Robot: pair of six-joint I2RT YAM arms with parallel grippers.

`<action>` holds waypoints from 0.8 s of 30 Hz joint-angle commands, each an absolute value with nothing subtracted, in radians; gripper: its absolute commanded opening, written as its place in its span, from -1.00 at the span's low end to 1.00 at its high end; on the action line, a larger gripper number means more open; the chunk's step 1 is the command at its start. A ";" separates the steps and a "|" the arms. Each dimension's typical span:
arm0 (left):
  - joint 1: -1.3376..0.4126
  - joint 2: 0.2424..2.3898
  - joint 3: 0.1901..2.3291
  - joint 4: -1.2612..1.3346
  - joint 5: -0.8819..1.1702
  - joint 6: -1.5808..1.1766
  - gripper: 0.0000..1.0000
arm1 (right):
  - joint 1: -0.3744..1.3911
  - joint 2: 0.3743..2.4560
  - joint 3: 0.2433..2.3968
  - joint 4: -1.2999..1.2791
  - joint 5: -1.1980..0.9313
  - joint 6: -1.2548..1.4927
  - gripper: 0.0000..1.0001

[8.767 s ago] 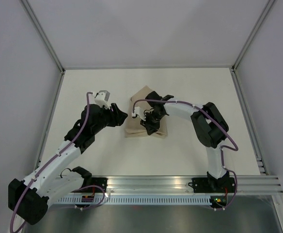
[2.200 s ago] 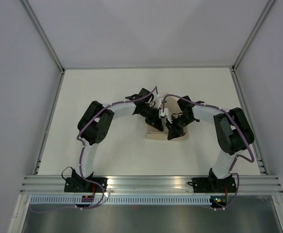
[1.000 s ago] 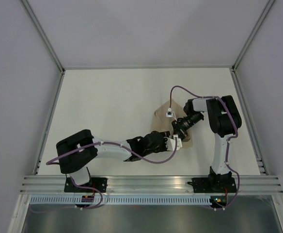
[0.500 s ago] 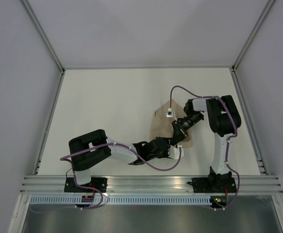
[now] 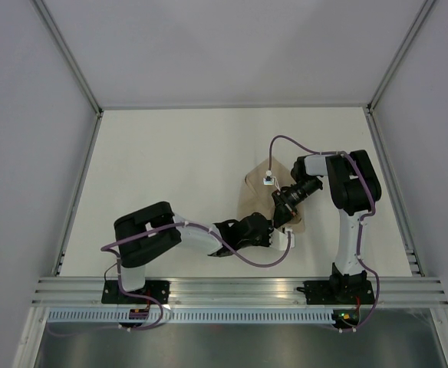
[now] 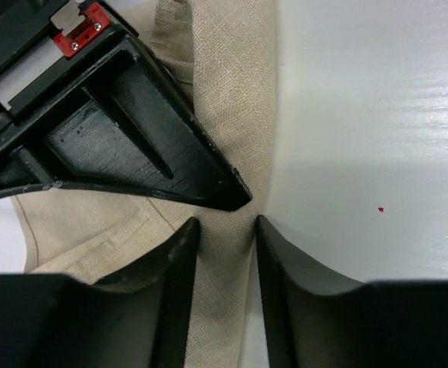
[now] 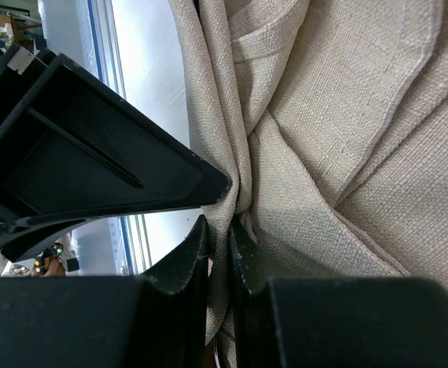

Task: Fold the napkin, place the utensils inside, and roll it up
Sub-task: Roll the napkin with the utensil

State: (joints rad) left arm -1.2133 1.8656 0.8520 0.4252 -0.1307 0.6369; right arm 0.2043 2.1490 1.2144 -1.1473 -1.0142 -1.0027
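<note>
Top external view: you've got the napkin [image 5: 256, 192] lying as a folded, rumpled bundle on the white table [image 5: 170, 153], a little right of centre and closer to the front rail than to the back wall. Both grippers come together at its near end.

Over to the left wrist camera: your left gripper [image 6: 225, 226] has its jaws part-way apart, straddling a long folded edge of the cloth. The fabric runs up between the two fingers and there's bare table just to one side. No squeeze shows on the cloth there. The tip of the other gripper's black finger sits right above, touching the same fold.

On the right wrist camera, your right gripper [image 7: 219, 226] has its jaws nearly together, pinching a thin ridge of napkin between the fingertips, with creases fanning away from that spot. I can't see any utensil in these views.
</note>
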 commanded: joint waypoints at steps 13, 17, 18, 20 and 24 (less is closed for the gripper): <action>-1.140 1.979 1.023 -0.033 0.210 0.531 -0.95 | 0.195 2.168 1.203 -1.049 -0.864 -1.092 -0.48; -1.111 2.000 1.074 -0.116 0.311 0.494 -0.95 | 0.186 2.102 1.201 -1.048 -0.867 -1.072 -0.22; -1.106 2.006 1.084 -0.138 0.328 0.482 -0.95 | 0.178 2.083 1.201 -1.045 -0.868 -1.066 -0.13; -1.091 2.019 1.114 -0.181 0.373 0.471 -0.95 | 0.170 2.024 1.201 -1.034 -0.865 -1.031 -0.05; -1.066 2.049 1.173 -0.268 0.423 0.434 -0.95 | 0.144 1.912 1.189 -0.934 -0.836 -0.925 0.11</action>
